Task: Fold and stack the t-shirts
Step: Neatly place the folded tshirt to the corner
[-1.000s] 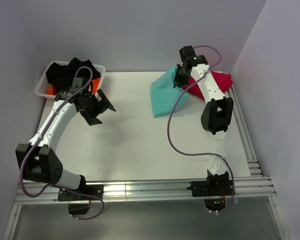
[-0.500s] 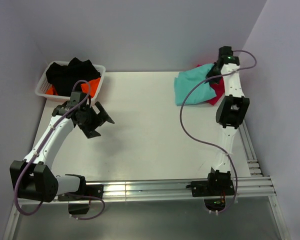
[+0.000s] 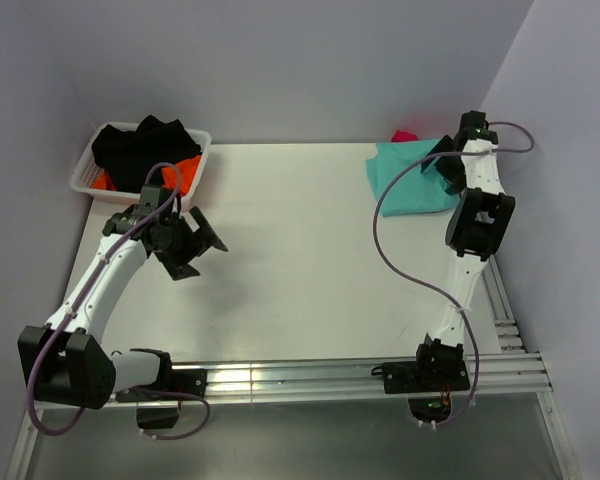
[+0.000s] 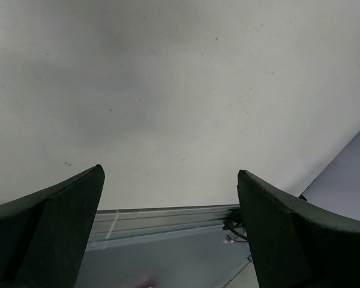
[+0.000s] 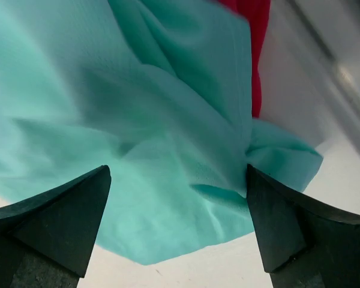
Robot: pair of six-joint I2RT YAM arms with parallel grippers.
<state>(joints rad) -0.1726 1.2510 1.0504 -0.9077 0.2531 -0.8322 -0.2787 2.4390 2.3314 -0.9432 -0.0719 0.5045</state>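
Note:
A teal t-shirt (image 3: 408,178) lies folded at the table's far right corner, on top of a red t-shirt (image 3: 405,135) that only peeks out behind it. My right gripper (image 3: 442,165) hangs open just over the teal shirt's right edge. In the right wrist view the teal fabric (image 5: 156,114) lies rumpled below the right gripper (image 5: 177,172), whose jaws are spread wide and hold nothing; the red shirt (image 5: 252,42) shows at the top. My left gripper (image 3: 195,245) stands open over the bare table at the left. In the left wrist view the left gripper (image 4: 169,174) is empty.
A white basket (image 3: 80,180) at the far left corner holds black clothes (image 3: 140,148) and an orange one (image 3: 185,172). Metal rails (image 3: 330,375) run along the near edge and the right side. Walls close in on both sides.
My right gripper carried the teal shirt rightward onto the red one, then opened and let it go. The left arm shifted only slightly.

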